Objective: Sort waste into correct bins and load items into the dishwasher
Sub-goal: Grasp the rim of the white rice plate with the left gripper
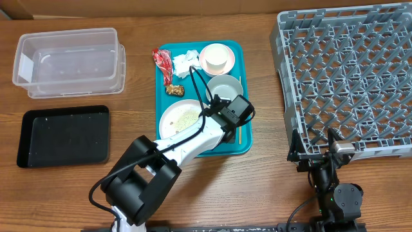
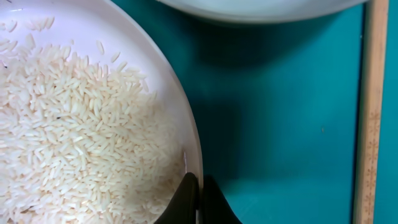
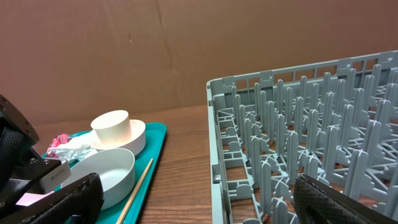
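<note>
The left hand (image 2: 198,202) is closed and pinches the rim of the plate (image 2: 169,93), which lies flat on the tray (image 2: 273,124) with the rice (image 2: 68,137) on it. Just beside the hand, on its other side, lies the stick (image 2: 370,112), and a little beyond it stands the grey bowl (image 1: 225,87). Farther from the hand are the lump (image 1: 175,89), the napkin (image 1: 185,62), the wrapper (image 1: 163,62) and the cup (image 1: 217,58) inside the pink bowl (image 1: 205,66). Well apart from the hand, the tub (image 1: 119,64) and the black tray (image 1: 26,138) hold no waste that I can see. The right hand (image 3: 199,202) is wide open and empty, near the front corner of the rack (image 1: 347,77), which has no dishes. I judge the task is at its beginning: nothing is sorted or loaded.
</note>
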Controlling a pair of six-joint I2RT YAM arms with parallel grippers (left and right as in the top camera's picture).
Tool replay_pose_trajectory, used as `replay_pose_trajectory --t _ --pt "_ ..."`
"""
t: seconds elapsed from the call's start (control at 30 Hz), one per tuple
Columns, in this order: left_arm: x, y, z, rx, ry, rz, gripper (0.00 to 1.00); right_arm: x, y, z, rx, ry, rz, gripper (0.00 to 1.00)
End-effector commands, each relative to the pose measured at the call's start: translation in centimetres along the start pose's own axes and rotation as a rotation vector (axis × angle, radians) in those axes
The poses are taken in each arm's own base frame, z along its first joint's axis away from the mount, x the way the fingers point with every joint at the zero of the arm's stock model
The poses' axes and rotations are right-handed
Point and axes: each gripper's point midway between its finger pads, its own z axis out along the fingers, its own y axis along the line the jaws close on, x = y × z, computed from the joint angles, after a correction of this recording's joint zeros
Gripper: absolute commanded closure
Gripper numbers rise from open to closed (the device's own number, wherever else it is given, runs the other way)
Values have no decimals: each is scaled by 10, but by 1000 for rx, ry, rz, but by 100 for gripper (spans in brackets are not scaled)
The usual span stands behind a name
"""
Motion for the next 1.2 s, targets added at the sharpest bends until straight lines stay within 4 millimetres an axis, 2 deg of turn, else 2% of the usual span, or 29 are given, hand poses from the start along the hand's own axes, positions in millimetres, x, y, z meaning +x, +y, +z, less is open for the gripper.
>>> replay_pose_trajectory --t 0.0,0.57,0.87,1.17 --pt "-1 -8 -1 16 28 -6 96 2 -1 0 6 -2 -7 0" --pt "-21 2 -29 -61 12 6 96 2 -1 0 6 -2 -7 0" --pt "-16 26 -36 -177 28 9 96 2 -1 0 6 -2 -7 0" --pt "-30 44 -70 -275 17 10 96 2 -1 0 6 -2 -7 0"
